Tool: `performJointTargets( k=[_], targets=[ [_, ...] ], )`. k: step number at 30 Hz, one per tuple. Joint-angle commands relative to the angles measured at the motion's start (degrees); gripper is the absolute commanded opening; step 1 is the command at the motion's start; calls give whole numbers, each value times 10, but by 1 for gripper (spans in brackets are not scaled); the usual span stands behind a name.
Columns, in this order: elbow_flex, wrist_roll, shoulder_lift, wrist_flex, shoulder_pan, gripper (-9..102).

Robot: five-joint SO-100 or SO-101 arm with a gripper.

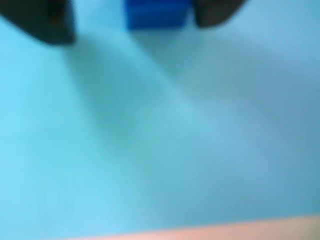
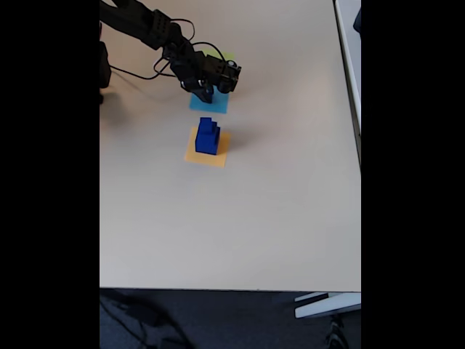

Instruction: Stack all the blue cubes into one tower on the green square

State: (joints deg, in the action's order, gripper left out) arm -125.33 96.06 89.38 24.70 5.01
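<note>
As the fixed view looks down, the table [image 2: 276,218] fills most of the scene, pale and broad, with the black arm [image 2: 145,25] reaching in from the upper left, cables looping behind it. Three flat patches sit in a line near the top centre: the orange square [image 2: 190,155] nearest the camera, the light-blue square [image 2: 218,106] just beyond it, and a sliver of the green square [image 2: 229,56] peeking out behind the arm. On the orange square stands a stepped tower of blue cubes [image 2: 207,137], big at the bottom, smaller on top; how many, I cannot tell. So the cubes are off the green square, well apart from it. The gripper [image 2: 205,93] hangs low over the light-blue square, and in the wrist view its two dark fingers [image 1: 47,22] sit at the top edge with a cube [image 1: 157,14] between them, the right finger against the cube's side, the left one apart from it. The blur is heavy, but the cube is not clamped. Below it spreads the light-blue square, with a strip of table along the bottom edge.
</note>
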Motion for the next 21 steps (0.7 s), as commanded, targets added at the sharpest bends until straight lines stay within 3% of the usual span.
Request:
performJointTargets(
  k=[1, 5, 16, 21],
  targets=[
    [40, -8, 25, 4, -8, 16],
    [63, -19, 24, 17, -11, 20],
    [363, -68, -6, 200, -18, 28],
    [369, -93, 18, 214, 10, 31]
  ],
)
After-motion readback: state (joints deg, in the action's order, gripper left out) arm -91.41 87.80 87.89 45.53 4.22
